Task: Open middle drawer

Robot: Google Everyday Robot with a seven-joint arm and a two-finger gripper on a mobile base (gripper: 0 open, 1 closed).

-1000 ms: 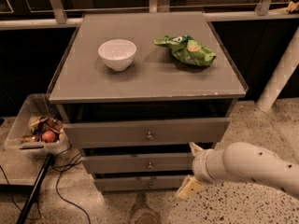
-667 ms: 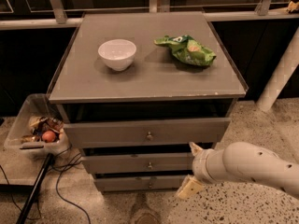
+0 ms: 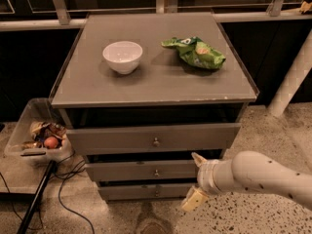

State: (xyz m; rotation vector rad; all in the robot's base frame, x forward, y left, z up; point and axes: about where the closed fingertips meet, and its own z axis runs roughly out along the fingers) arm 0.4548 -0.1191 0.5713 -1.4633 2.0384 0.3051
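The desk [image 3: 97, 89] is standing in the middle of the scene with three grey drawers stacked in its near face. The middle drawer [image 3: 122, 171] is sitting between the taller top drawer [image 3: 117, 140] and the bottom drawer [image 3: 126, 192], its low flat front carrying one small round knob [image 3: 156, 172] at the centre. The gripper [image 3: 191, 181] is hovering at the right end of the middle drawer, low and near, on the end of a pale arm [image 3: 263, 177] that is reaching in from the right. Its jaws are standing wide apart, one finger pointing up and the other down, and they are holding nothing. On the desk a white bowl [image 3: 122, 56] is sitting to the left and a green bag [image 3: 195, 52] to the right, well apart. A clear bin [image 3: 29, 116] is resting on the floor at the left.
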